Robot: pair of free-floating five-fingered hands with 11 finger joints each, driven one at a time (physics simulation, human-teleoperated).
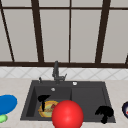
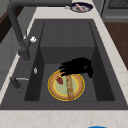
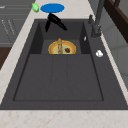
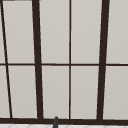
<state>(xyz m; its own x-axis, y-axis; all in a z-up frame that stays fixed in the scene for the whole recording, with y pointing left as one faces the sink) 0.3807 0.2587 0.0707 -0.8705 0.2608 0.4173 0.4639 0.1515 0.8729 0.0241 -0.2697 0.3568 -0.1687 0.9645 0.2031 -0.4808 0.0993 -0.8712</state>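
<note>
My left hand (image 1: 43,98) hovers open over the left basin of the dark sink (image 1: 87,97), just above a yellow-rimmed plate (image 1: 47,111). From the left side, that hand (image 2: 76,66) lies palm down over the plate's far edge (image 2: 77,86), fingers straight. The plate holds a red piece of food (image 2: 59,80) and a brown stick (image 2: 69,87). In the right side view the hand (image 3: 53,21) sits beyond the plate (image 3: 53,48). My right hand (image 1: 105,112) hangs relaxed at the sink's front right corner. A big red ball (image 1: 67,115) covers the sink's front edge and part of the plate.
A dark faucet (image 1: 56,71) rises behind the sink below a large window. On the left counter lie a blue plate (image 1: 7,103) and a green item (image 1: 2,118). A dark plate with food (image 1: 125,109) sits on the right counter.
</note>
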